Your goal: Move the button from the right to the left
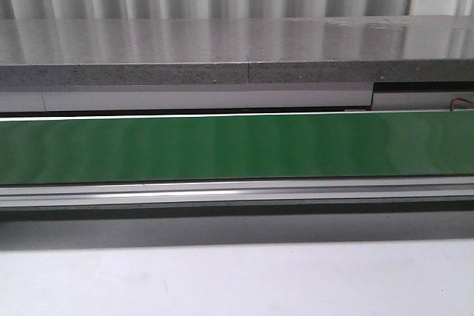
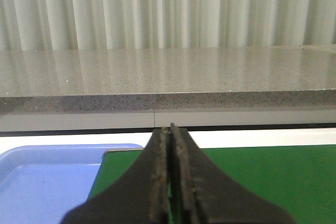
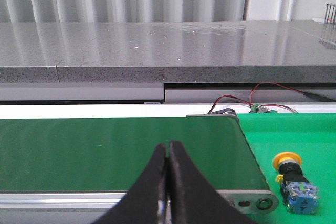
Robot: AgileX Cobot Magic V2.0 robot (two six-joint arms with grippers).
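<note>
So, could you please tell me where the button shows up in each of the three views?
Front view: not in it.
Left wrist view: not in it.
Right wrist view: the button lies at lower right on the bright green surface, beyond the belt's end.
Shared landmark: the green conveyor belt, seen in all three.

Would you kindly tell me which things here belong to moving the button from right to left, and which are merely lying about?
Part of the job:
- button, lying on the green tray
- right gripper, shut and empty
- left gripper, shut and empty
- green conveyor belt
- blue tray, probably the drop-off

Just lying about:
- red and black wires
- grey stone counter
</note>
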